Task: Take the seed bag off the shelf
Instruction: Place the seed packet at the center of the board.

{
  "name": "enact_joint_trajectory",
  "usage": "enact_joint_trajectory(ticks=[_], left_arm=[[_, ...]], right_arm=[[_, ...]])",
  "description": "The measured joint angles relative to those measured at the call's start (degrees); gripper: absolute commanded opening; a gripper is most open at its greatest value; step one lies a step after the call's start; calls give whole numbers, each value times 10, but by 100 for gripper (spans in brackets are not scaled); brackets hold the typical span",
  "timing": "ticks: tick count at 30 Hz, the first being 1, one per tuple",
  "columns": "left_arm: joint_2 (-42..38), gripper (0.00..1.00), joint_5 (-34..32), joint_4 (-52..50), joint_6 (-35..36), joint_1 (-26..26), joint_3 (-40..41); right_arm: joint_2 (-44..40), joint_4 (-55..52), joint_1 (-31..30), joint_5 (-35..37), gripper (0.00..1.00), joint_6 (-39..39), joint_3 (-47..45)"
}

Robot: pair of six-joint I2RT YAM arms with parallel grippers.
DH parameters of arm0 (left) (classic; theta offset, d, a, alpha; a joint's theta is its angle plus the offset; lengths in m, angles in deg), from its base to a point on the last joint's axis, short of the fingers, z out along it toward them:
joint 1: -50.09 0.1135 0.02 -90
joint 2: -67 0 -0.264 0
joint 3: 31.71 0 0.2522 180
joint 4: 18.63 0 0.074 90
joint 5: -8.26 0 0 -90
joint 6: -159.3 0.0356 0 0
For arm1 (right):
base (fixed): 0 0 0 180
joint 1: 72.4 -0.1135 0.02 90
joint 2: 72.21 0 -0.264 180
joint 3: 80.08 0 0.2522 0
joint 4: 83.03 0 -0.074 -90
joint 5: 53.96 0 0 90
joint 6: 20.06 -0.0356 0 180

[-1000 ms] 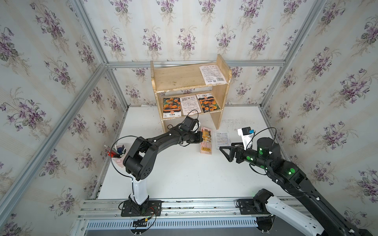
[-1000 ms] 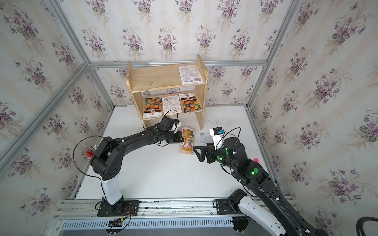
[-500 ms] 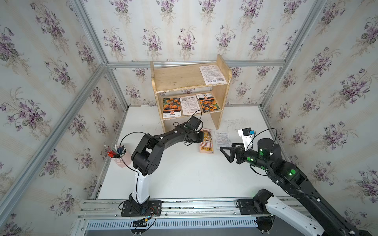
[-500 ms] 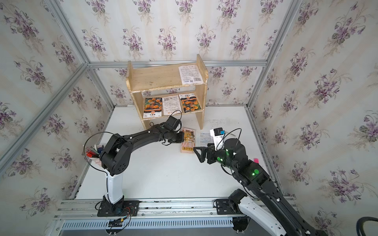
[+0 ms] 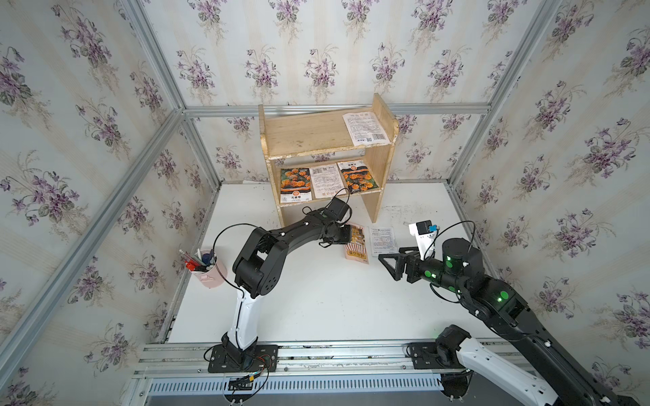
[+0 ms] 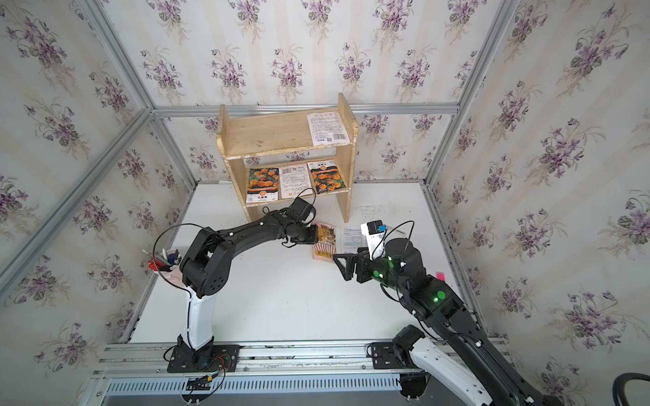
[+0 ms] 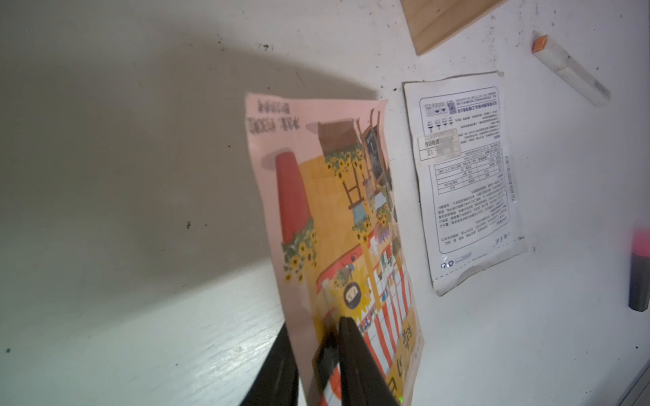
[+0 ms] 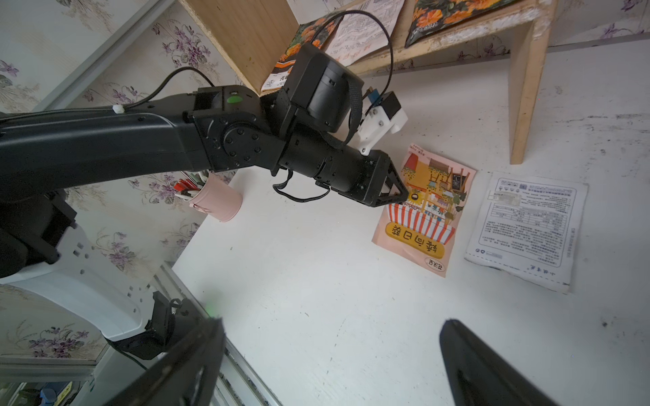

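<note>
left gripper point(image 7: 313, 321) narrow astride pink seed bag point(image 5: 357, 242) edge, bag flat on table point(image 5: 316, 298) off the shelf point(image 5: 309, 137) so prob a release, grip unclear; right gripper point(image 5: 388, 267) wide, idle.

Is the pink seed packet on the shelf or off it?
Off: the pink seed packet lies on the table, in front of the shelf.

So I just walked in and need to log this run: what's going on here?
The left gripper is at a pink seed bag on the table in front of the shelf, fingers either side of its edge; whether they grip is unclear. A white packet lies beside it. Three packets sit on the lower tier and another packet on top. The right gripper hovers open, empty.
</note>
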Motion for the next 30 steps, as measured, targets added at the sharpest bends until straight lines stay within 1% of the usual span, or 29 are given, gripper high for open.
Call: enact_joint_trajectory(ticks=[2, 5, 14, 23, 30], left_arm=[[2, 34, -2, -2, 0, 0, -3], [2, 36, -9, -10, 0, -1, -6], [-25, 37, -37, -29, 0, -1, 9], [-96, 39, -47, -38, 0, -2, 53], [-174, 41, -46, -43, 13, -12, 90]], right_arm=[[0, 0, 0, 4, 100, 0, 1], [0, -2, 0, 4, 100, 3, 1], [0, -2, 0, 5, 100, 4, 1], [0, 3, 0, 8, 100, 3, -1], [4, 6, 0, 34, 100, 1, -1]])
